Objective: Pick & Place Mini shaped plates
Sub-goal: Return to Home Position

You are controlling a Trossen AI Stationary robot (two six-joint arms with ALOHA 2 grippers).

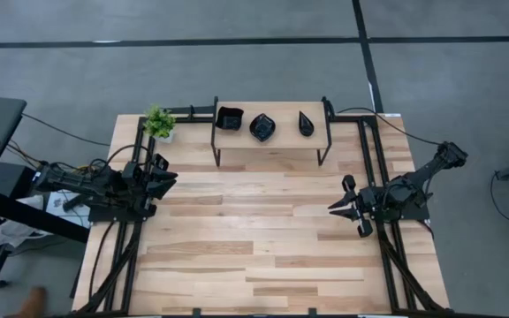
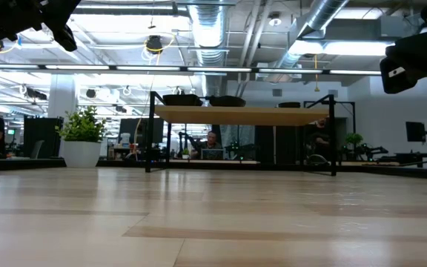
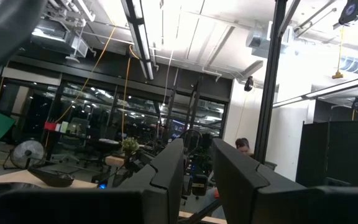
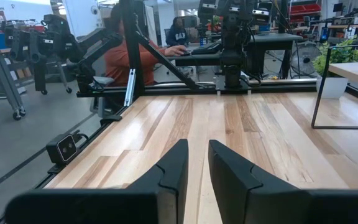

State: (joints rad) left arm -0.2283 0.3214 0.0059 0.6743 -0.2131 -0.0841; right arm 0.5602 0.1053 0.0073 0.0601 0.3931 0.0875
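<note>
Three glossy black mini shaped plates rest side by side on top of a raised wooden shelf at the table's far middle: a square one, a rounded flower one and a teardrop one. In the low view all three of them show as dark rims on the shelf top. My left gripper waits at the table's left edge. My right gripper waits at the right edge. Both stand raised off the table, each with a narrow gap and nothing between its fingers.
A small green potted plant stands at the far left beside the shelf's black legs. Black frame rails run along both table sides. The wooden tabletop spreads between the arms. People sit in the room beyond.
</note>
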